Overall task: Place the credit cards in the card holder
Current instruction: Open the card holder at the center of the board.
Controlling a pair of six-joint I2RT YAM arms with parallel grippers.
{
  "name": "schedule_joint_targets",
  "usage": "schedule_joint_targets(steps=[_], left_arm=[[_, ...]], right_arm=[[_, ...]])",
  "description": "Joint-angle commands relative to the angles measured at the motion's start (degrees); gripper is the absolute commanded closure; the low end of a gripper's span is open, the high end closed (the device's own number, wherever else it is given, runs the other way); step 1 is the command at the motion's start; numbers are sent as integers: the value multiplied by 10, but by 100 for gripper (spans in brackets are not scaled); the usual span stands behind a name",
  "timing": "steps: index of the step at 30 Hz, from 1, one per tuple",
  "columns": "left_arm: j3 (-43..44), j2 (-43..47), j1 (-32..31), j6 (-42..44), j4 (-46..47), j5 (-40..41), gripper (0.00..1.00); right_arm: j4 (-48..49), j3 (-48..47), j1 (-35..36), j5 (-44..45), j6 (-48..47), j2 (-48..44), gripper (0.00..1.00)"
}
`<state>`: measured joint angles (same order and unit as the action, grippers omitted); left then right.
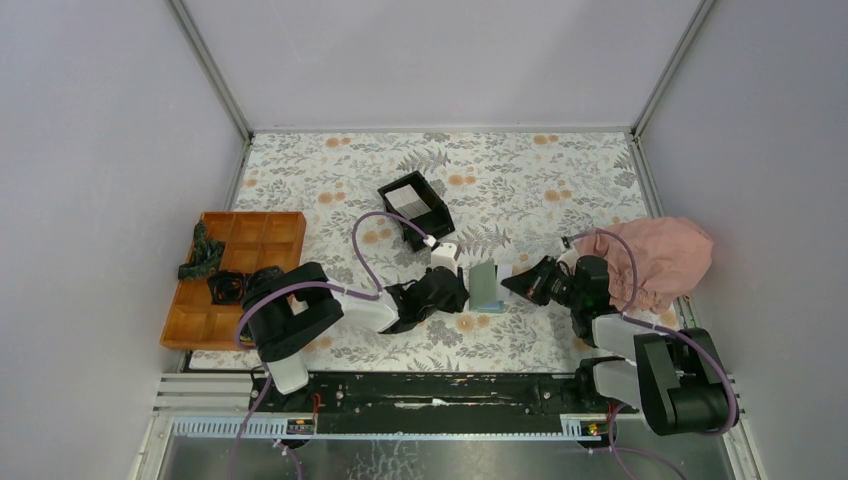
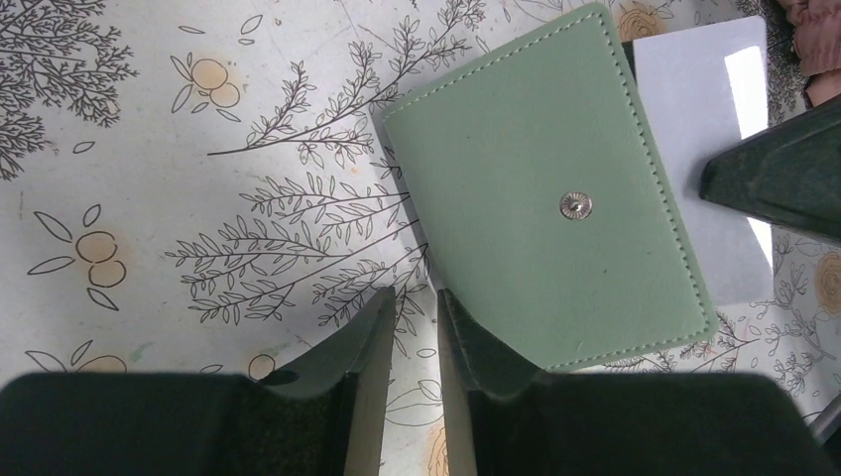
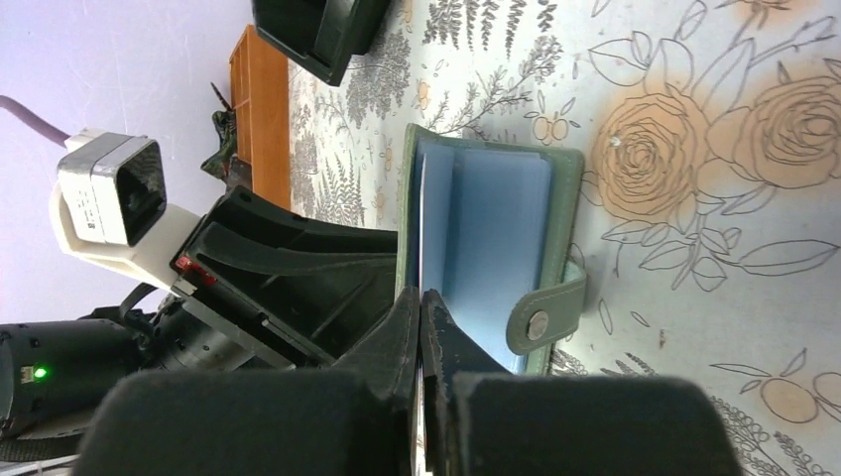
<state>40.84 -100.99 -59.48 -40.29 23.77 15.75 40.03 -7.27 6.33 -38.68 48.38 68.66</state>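
Right tool (image 3: 420, 302) is clenched on a credit card (image 2: 699, 129), whose edge sits at the blue pocket of the open card holder (image 2: 540, 188), mid-tabletop (image 2: 149, 178). I see the left tool (image 2: 414, 307) slightly parted and empty at the card holder's corner, with bare tabletop beside that edge.

We see the card holder (image 2: 516, 159) as matt, stitched, leather-like green with a shiny metal snap (image 2: 574, 205); the credit card (image 2: 709, 109) looks smooth and glossy.
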Motion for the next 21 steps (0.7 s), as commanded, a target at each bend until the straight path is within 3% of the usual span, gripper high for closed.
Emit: schedule_joint_targets(steps=[1, 12, 21], left_arm=[[-19, -11, -4, -1, -2, -12, 71], [-35, -5, -5, -8, 14, -22, 71], [-53, -3, -4, -11, 28, -32, 70]], right_arm=[[12, -15, 18, -7, 11, -25, 100], [28, -42, 119, 58, 12, 16, 100], [-22, -80, 183, 116, -31, 46, 100]])
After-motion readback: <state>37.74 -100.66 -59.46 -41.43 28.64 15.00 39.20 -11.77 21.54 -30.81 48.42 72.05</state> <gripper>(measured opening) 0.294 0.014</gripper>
